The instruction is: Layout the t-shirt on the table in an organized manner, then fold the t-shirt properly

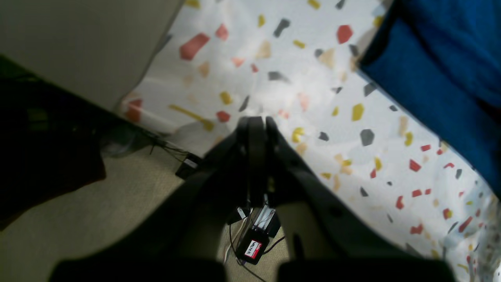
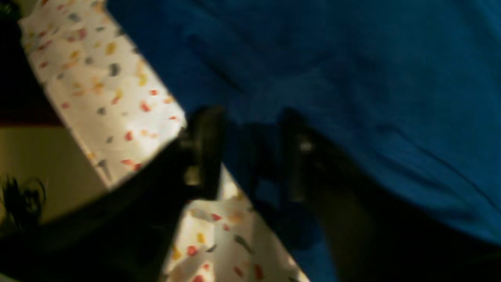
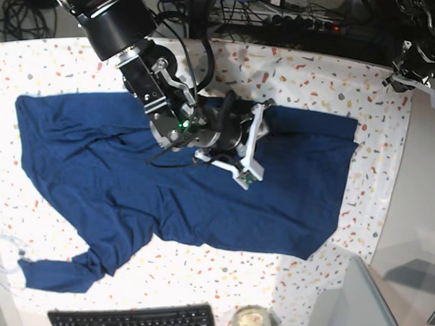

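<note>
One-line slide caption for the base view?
Right gripper reaches over the navy t-shirt spread on the speckled table; left gripper idles at the table's far corner.

Overhead base view; two close wrist views, all sharing the t-shirt (image 3: 202, 184).

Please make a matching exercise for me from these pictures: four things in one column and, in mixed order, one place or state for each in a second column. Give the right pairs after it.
Things:
1. t-shirt
2. keyboard
3. left claw
4. right claw

Places or states:
A. shut, away from the blue fabric
B. spread across the table
C. jaws apart, right at the blue fabric
D. black, at the bottom edge of the base view

Pairs: 1-B, 2-D, 3-A, 4-C
</note>
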`<state>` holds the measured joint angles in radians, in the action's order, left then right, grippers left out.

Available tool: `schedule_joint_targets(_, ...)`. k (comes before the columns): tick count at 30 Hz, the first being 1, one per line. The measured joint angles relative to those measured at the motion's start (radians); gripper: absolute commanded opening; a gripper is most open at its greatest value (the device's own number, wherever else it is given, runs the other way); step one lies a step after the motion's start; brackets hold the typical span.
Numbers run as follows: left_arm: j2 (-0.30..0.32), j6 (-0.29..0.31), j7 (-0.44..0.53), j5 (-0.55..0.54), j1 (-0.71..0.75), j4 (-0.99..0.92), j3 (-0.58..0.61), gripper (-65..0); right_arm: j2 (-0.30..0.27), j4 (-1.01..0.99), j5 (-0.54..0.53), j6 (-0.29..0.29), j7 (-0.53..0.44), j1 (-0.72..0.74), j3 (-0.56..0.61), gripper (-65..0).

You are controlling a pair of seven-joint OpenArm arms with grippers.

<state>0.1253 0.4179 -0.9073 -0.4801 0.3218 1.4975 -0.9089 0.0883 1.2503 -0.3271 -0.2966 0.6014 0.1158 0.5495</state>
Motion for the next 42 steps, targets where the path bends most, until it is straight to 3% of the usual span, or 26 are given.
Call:
schedule_joint_targets(1, 0.000, 0.000, 0.002, 0.000, 0.000, 0.000, 0.000, -65.0, 0.000, 0.006, -0.002, 0.000, 0.000, 0.000, 0.011, -31.4)
schedule_joint_targets(5, 0.000, 0.000, 0.002, -0.001, 0.009, 0.008, 0.000, -65.0, -0.028, 0.121, 0.000, -0.002, 0.098, 0.005, 0.002, -35.4)
schedule_joint_targets(7, 0.003, 0.045, 0.003, 0.005, 0.014, 0.010, 0.000, -65.0, -0.058, 0.211, 0.004, 0.001, 0.113, 0.008, -0.002, -39.2)
schedule_joint_targets(10, -0.001, 0.186, 0.003, -0.001, 0.019, 0.013, 0.001, -65.0, -0.085, 0.298, 0.004, 0.001, 0.127, -0.016, -0.008, -53.3)
schedule_joint_targets(12, -0.016, 0.209, 0.008, 0.004, 0.010, 0.013, -0.005, -65.0, -0.107, 0.327, -0.004, 0.000, 0.126, -0.055, -0.005, -65.0)
schedule_joint_targets(14, -0.047, 0.212, 0.087, 0.010, -0.006, 0.009, -0.011, -65.0, -0.139, 0.335, -0.009, -0.003, 0.134, -0.083, -0.006, -62.6)
schedule_joint_targets(17, -0.085, 0.212, 0.171, 0.005, -0.035, 0.001, 0.014, -65.0, -0.151, 0.336, 0.005, -0.003, 0.133, -0.112, -0.087, -64.5)
schedule_joint_targets(20, -0.089, 0.212, 0.172, 0.006, -0.070, -0.004, 0.042, -65.0, -0.148, 0.339, 0.005, -0.003, 0.127, -0.132, -0.160, -64.8)
schedule_joint_targets(21, -0.086, 0.212, 0.175, 0.007, -0.086, -0.013, 0.054, -61.2, -0.147, 0.339, -0.002, -0.003, 0.129, -0.143, -0.182, -64.8)
schedule_joint_targets(23, -0.081, 0.211, 0.185, 0.003, -0.114, -0.058, 0.073, -47.7, -0.146, 0.339, -0.002, -0.004, 0.134, -0.161, -0.231, -64.8)
schedule_joint_targets(26, -0.091, 0.212, 0.171, 0.010, -0.157, -0.117, 0.077, -37.0, -0.148, 0.339, 0.002, -0.005, 0.136, -0.176, -0.286, -64.8)
schedule_joint_targets(28, -0.088, 0.184, 0.172, 0.007, -0.173, -0.135, 0.077, -37.0, -0.155, 0.339, 0.002, -0.005, 0.135, -0.183, -0.304, -64.8)
schedule_joint_targets(30, -0.085, 0.100, 0.174, 0.008, -0.193, -0.153, 0.076, -42.1, -0.172, 0.339, -0.002, -0.007, 0.136, -0.186, -0.303, -64.8)
schedule_joint_targets(33, -0.084, 0.067, 0.179, 0.008, -0.218, -0.167, 0.074, -65.0, -0.182, 0.339, -0.002, -0.007, 0.132, -0.186, -0.308, -64.8)
schedule_joint_targets(39, -0.080, 0.054, 0.180, 0.008, -0.252, -0.173, 0.100, -65.0, -0.179, 0.339, -0.005, -0.007, 0.133, -0.199, -0.309, -64.8)
schedule_joint_targets(42, -0.084, 0.001, 0.178, 0.007, -0.253, -0.173, 0.143, -65.0, -0.179, 0.339, -0.005, -0.007, 0.132, -0.197, -0.309, -64.8)
